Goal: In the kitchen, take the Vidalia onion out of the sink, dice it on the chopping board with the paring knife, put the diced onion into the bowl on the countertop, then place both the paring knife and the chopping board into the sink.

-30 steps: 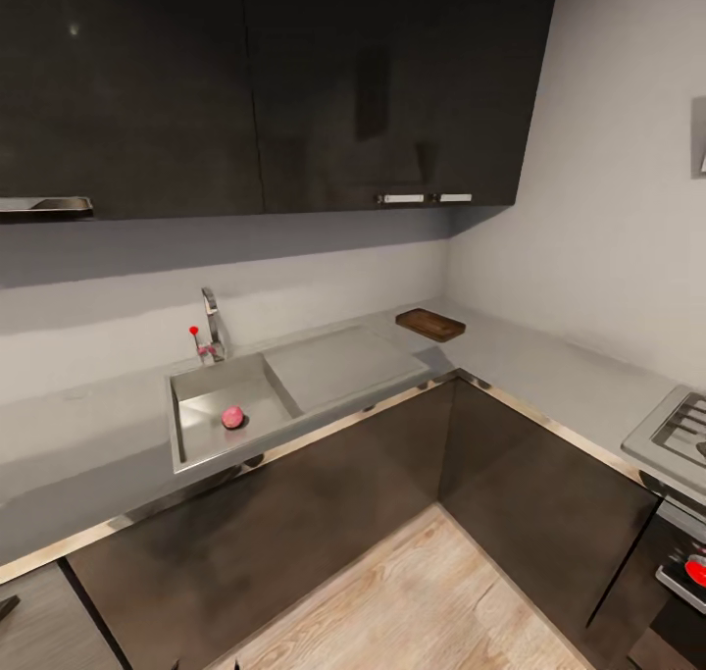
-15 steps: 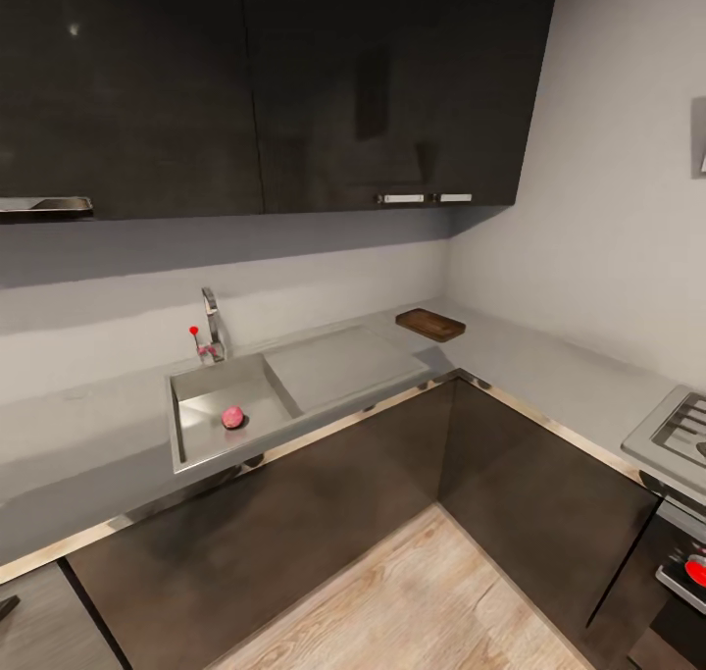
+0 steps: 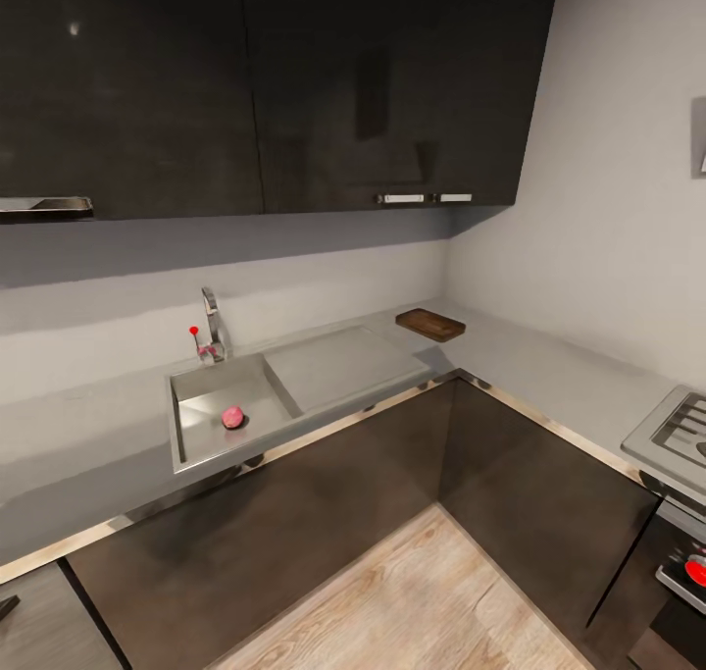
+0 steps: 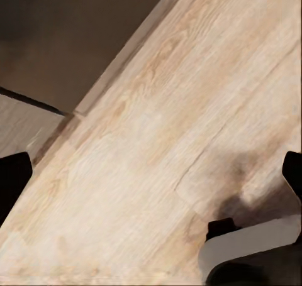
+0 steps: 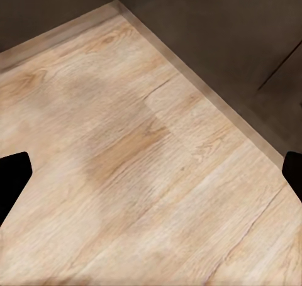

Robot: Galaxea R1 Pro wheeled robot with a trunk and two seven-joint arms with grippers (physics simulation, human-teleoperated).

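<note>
Standing off from the countertop (image 3: 88,435), approach step in hand. Vidalia onion (image 3: 232,416) lies in the sink (image 3: 192,386); chopping board (image 3: 430,324) far right. Both grippers, left gripper (image 4: 151,173) and right gripper (image 5: 151,173), hang over the floor, jaws wide apart, empty. Next: close in, reach onion.

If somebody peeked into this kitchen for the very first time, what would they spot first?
Probably the little pink onion, lying alone in the steel sink set into the grey countertop. Next, the brown chopping board in the far corner of the countertop, to the right of the sink beyond the drainer. Big dark cabinets hang above, and pale wooden floor shows below.
</note>
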